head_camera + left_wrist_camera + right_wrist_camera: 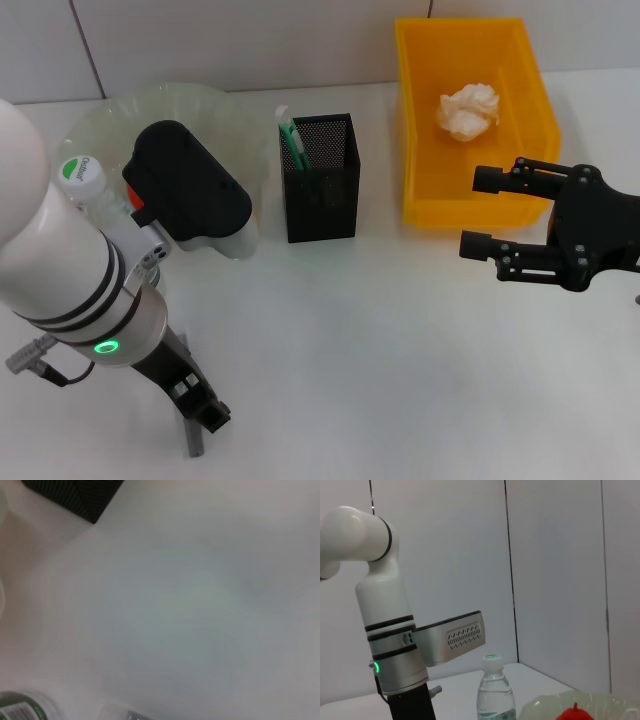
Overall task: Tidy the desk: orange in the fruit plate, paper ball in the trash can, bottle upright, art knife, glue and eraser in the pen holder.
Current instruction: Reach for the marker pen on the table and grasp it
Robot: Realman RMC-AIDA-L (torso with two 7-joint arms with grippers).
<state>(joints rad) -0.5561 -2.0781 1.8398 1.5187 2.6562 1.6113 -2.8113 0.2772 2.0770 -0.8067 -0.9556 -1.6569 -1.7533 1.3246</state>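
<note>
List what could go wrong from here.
The left arm hangs close beside the upright bottle; a careless swing could tip it over. The right gripper, open, hovers high above the right edge of the yellow bin holding the paper ball; a move straight down could shove the bin.

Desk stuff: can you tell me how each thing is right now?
Bottle: standing upright, cap on.
Paper ball: inside the yellow bin.
Pen holder: upright, a green thing poking out.
Plate: something red in it.
Right gripper: jaws open, empty.
Left gripper: low over the table, holding nothing that shows.
</note>
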